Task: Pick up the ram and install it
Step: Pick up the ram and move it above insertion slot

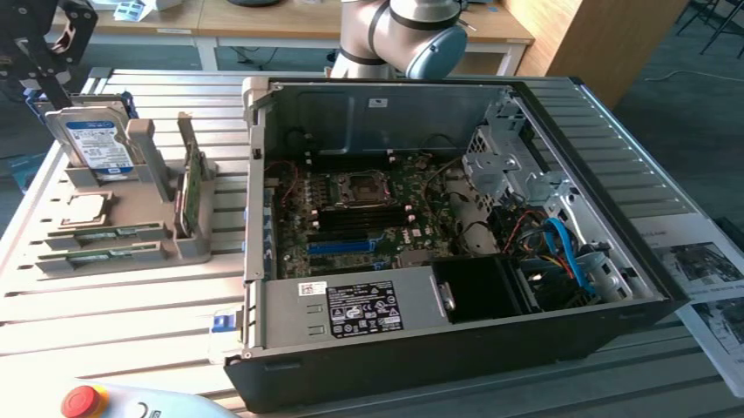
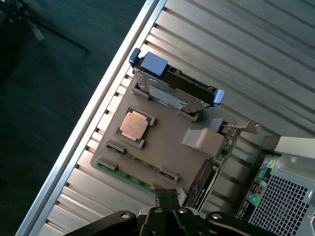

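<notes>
Two green sticks lie flat in the grey holder (image 1: 190,246), side by side along the edge farthest from its upright hard drive (image 1: 96,139): the ram (image 1: 104,233) and its twin (image 1: 99,258), both seated in slots. The gripper (image 1: 49,87) hangs above the holder's ram-stick end, fingers pressed together and apparently holding nothing, though their tips look dim in the wrist view. A square processor (image 1: 84,209) sits in the holder between drive and sticks. The open computer case (image 1: 465,357) stands just beside the holder.
</notes>
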Action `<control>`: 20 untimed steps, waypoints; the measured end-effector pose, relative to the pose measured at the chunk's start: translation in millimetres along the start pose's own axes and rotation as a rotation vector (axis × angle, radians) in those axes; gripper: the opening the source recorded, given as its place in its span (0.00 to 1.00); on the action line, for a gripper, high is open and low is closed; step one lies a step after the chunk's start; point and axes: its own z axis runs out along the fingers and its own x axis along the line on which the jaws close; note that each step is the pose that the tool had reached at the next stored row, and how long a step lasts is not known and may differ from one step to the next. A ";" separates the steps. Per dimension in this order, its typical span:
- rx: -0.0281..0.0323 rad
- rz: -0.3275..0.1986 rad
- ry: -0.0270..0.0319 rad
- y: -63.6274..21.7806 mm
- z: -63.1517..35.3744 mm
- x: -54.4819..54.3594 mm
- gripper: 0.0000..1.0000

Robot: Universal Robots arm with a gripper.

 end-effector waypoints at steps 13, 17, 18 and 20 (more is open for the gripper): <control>-0.0044 -0.199 0.0090 0.0 0.0 0.0 0.10; -0.0059 -0.267 0.0120 0.0 0.0 0.0 0.10; -0.0062 -0.284 0.0128 0.0 0.0 0.0 0.10; -0.0071 -0.320 0.0145 0.0 0.0 0.0 0.10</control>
